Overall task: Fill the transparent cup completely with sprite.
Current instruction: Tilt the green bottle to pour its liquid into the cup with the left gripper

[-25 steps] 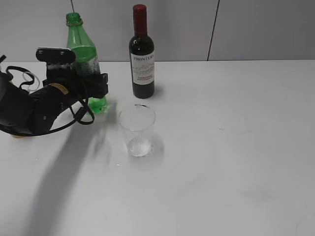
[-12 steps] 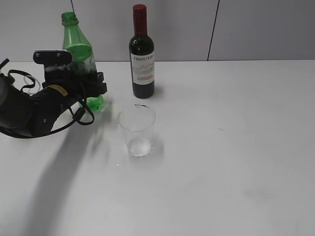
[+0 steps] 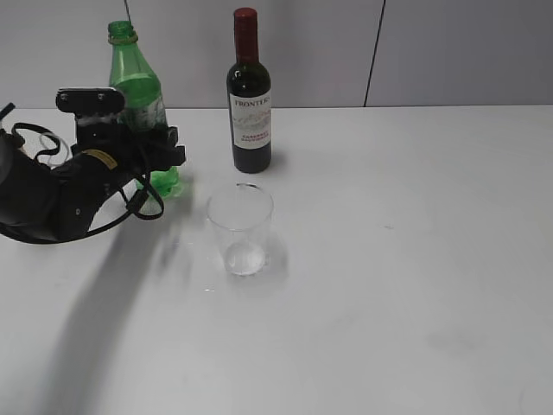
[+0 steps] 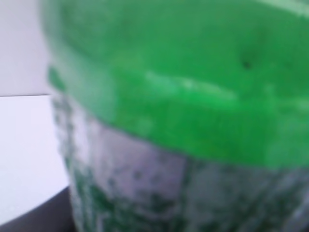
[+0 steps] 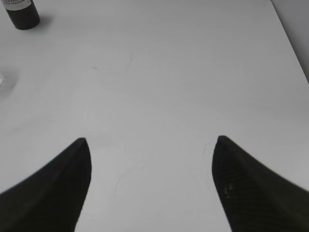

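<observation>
The transparent cup (image 3: 240, 229) stands upright near the middle of the table, and I see no liquid in it. The sprite is in a tall green bottle (image 3: 134, 73) at the back left; it is upright and has no cap. My left gripper (image 3: 160, 149) is closed round the bottle's labelled middle. The bottle (image 4: 193, 96) fills the left wrist view as a blur and hides most of the fingers. My right gripper (image 5: 152, 159) hangs open over bare table, holding nothing. It is out of the exterior view.
A dark wine bottle (image 3: 249, 95) with a red cap stands behind the cup, right of the green bottle; its base (image 5: 20, 12) shows in the right wrist view. The white table (image 3: 415, 259) stretches right and forward. A grey wall runs behind.
The left gripper closed in on the green bottle. Bottle and gripper shifted slightly left. The right gripper has not moved.
</observation>
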{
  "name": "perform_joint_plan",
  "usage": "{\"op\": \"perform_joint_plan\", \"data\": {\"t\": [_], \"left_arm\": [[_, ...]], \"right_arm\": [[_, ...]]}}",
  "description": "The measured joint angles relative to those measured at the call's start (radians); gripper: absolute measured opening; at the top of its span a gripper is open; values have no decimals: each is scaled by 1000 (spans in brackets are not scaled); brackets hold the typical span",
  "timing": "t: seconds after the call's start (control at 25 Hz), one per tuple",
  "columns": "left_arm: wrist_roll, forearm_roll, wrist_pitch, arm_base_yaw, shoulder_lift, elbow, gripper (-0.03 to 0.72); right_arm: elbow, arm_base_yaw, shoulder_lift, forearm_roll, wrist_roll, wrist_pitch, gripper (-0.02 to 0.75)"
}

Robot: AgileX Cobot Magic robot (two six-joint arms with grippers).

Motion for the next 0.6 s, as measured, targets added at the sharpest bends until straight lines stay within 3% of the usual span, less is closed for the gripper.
{"op": "perform_joint_plan", "data": {"t": [0.4,0.6], "left_arm": [[249,-241,-20,-79,-145,88,458],[282,-280,-69,-130,-196,174,458]], "right_arm": [[0,0,0,0,0,0,591],[0,0,0,0,0,0,591]]}}
